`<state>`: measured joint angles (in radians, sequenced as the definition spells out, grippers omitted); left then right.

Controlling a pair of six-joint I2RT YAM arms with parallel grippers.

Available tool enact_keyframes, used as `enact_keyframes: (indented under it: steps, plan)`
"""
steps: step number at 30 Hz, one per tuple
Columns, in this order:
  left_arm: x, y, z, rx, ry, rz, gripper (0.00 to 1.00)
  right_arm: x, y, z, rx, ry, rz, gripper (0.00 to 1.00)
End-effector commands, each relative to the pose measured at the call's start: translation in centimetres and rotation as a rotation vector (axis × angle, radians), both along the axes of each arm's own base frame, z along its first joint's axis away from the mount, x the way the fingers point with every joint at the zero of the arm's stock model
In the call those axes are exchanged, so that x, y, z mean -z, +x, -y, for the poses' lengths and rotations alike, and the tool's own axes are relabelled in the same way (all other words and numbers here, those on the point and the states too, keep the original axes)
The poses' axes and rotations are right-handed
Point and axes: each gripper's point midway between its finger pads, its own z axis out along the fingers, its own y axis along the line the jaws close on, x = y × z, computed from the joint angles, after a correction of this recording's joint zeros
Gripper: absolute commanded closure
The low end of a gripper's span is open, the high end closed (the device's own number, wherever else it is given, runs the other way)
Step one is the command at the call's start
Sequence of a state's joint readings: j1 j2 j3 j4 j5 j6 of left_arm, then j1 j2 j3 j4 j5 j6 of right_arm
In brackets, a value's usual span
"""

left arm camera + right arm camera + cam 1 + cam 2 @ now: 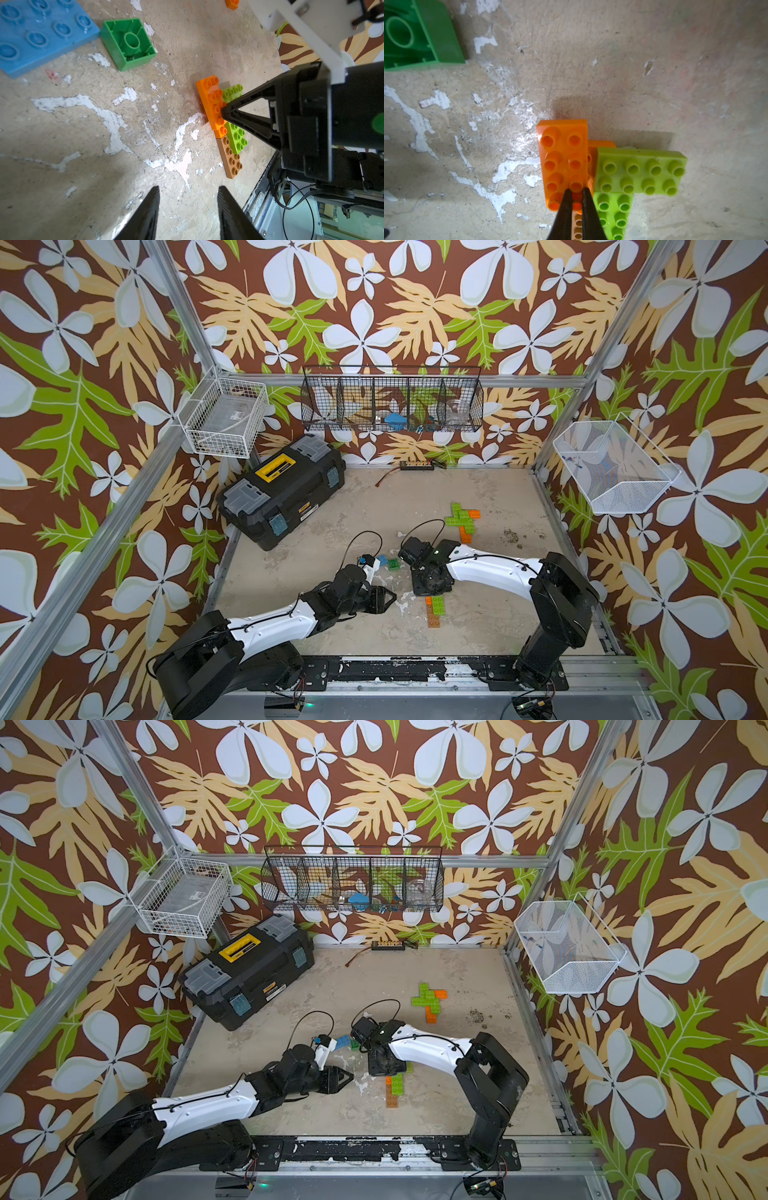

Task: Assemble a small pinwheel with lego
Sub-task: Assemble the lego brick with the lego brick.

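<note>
1. The right gripper (575, 192) pointed straight down at the near lego cluster (436, 605). Its jaws were drawn almost together, and the tips rested on the studded top of an orange brick (563, 162). Whether a stud was pinched between them could not be told.
2. That orange brick sat higher than a second orange piece showing just beside it, between it and the lime green bricks (640, 172).
3. In a top view the lime green bricks lay at the orange brick's 3 o'clock, and a tan-brown brick (434, 620) lay at its 6 o'clock.
4. Seen from above, this cluster lay at about 5 o'clock from the middle of the table (316, 556), toward the front edge.
5. The left gripper (188, 189) hovered at the cluster's 9 o'clock. Its jaws were moderately apart and held nothing, with only bare table between them.
6. A dark green square brick (128, 43) lay hollow side up near the table's middle. A blue plate (41, 35) lay studs up just beside it, at its 9 o'clock in a top view.
7. A second lego cluster (462, 519) of lime green and orange lay at about 1 o'clock from the middle, well apart from both grippers.
8. A black toolbox (282, 493) with a yellow handle stood at 10 o'clock.
</note>
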<state>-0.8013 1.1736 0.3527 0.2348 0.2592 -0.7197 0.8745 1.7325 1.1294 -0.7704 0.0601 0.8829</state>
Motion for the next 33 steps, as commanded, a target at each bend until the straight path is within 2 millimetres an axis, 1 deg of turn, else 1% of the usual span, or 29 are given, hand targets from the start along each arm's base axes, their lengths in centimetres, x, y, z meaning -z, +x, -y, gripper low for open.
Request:
enact_keyframes:
  steps: [1, 16, 22, 27, 33]
  plan:
    - [0.0, 0.0, 0.1, 0.011, 0.009, 0.012, 0.52, 0.0, 0.3, 0.4, 0.018, -0.019, 0.017, 0.91]
    - [0.3, 0.2, 0.2, 0.016, 0.019, 0.005, 0.52, 0.4, 0.0, 1.6, 0.042, -0.035, 0.007, 0.92]
    - [0.2, 0.2, 0.3, 0.016, 0.019, 0.004, 0.52, 1.2, -0.3, 1.4, 0.024, -0.029, -0.026, 0.92]
    - [0.2, 0.3, 0.3, 0.013, 0.018, 0.007, 0.52, 2.3, -0.7, 1.3, 0.012, -0.029, -0.071, 0.92]
    - [0.2, 0.3, 0.3, 0.011, 0.018, 0.006, 0.52, 2.5, -0.3, 1.8, 0.024, -0.038, -0.069, 0.92]
